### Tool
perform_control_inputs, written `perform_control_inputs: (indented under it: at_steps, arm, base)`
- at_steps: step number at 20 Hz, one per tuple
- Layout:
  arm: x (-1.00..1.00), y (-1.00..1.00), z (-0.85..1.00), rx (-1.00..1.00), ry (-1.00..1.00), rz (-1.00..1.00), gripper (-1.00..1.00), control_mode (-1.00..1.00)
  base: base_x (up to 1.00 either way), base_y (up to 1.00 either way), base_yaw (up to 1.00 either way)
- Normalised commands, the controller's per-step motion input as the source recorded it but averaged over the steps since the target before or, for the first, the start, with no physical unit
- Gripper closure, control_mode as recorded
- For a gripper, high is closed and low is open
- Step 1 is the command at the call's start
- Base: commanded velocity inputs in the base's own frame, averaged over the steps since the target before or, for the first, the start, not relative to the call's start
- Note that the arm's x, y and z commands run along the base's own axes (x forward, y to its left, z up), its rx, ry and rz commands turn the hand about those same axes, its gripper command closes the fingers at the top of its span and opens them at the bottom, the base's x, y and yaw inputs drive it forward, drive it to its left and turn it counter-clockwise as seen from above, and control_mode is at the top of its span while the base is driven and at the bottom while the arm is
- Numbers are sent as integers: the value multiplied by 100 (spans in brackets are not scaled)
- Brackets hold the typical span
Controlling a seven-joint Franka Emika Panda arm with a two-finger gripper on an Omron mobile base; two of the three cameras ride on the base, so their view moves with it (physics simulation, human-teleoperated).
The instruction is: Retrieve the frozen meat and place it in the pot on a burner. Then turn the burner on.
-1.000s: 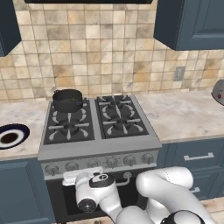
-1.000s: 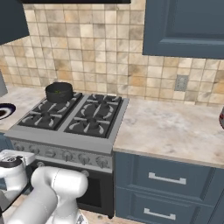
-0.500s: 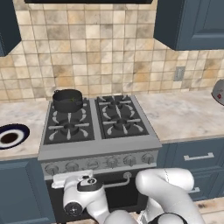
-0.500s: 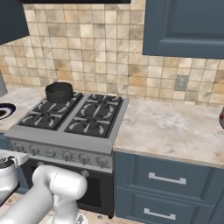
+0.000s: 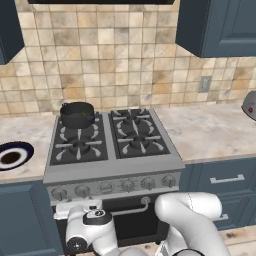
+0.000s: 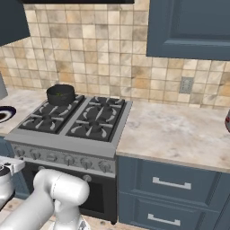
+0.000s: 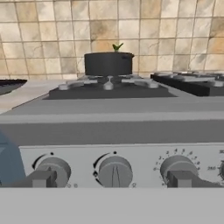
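Note:
The dark pot [image 5: 77, 115] stands on the back left burner of the stove, and it also appears in the right base view [image 6: 60, 94] and the hand view [image 7: 108, 63]. A small green tip of the frozen meat [image 7: 116, 46] pokes above the pot's rim; the rest of the meat is hidden inside. My gripper [image 7: 111, 179] is open and level with the stove's knob panel. One dark fingertip [image 7: 41, 178] sits by the left knob and the other by the right knob, with a middle knob [image 7: 114, 171] between them. The hand [image 5: 82, 217] hangs low in front of the oven.
The front left burner [image 5: 78, 146] is bare. A row of several knobs [image 5: 106, 188] runs along the stove front. A dark-blue-rimmed plate [image 5: 12, 155] lies on the left counter. Blue drawers [image 6: 173, 184] stand to the right of the oven.
The hand has dropped a little lower and further left in front of the stove's knob panel. The pot and the plate have not moved.

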Motion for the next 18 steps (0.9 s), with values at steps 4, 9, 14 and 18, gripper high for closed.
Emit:
perform_control_inputs:
  at_steps: [4,9,14,18]
  arm:
    - [0,-5,-40,13,0,0,-100,-100]
    - [0,-5,-29,5,0,0,-100,-100]
    - [0,0,-2,-1,0,0,-100,-100]
    - [15,0,-23,-6,0,0,-100,-100]
  base:
    - [0,0,0]
    - [0,0,0]
    - [0,0,0]
    - [0,0,0]
